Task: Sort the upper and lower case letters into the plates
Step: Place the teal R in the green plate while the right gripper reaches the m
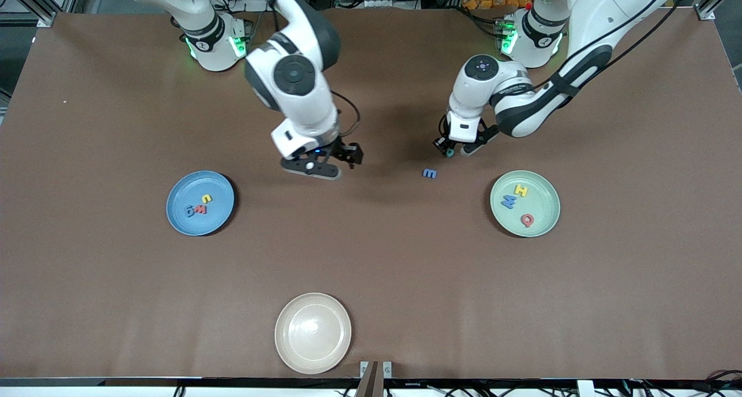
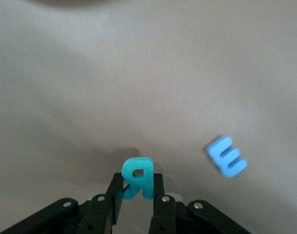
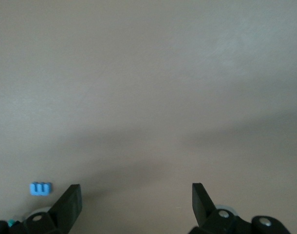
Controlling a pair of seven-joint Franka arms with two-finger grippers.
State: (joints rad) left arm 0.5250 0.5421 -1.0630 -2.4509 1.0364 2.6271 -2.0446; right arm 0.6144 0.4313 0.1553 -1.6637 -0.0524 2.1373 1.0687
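left hand (image 2: 137, 195) clamped on teal foam r (image 2: 137, 177) (flat, tiny); right hand (image 3: 136, 202) fingers apart, moving.

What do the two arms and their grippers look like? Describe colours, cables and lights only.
Both arms are glossy white with dark grey joint caps. Black cables run along the left arm, and another loops beside the right arm. Green lights glow at both bases. The left gripper and right gripper have black fingers with silver screws.
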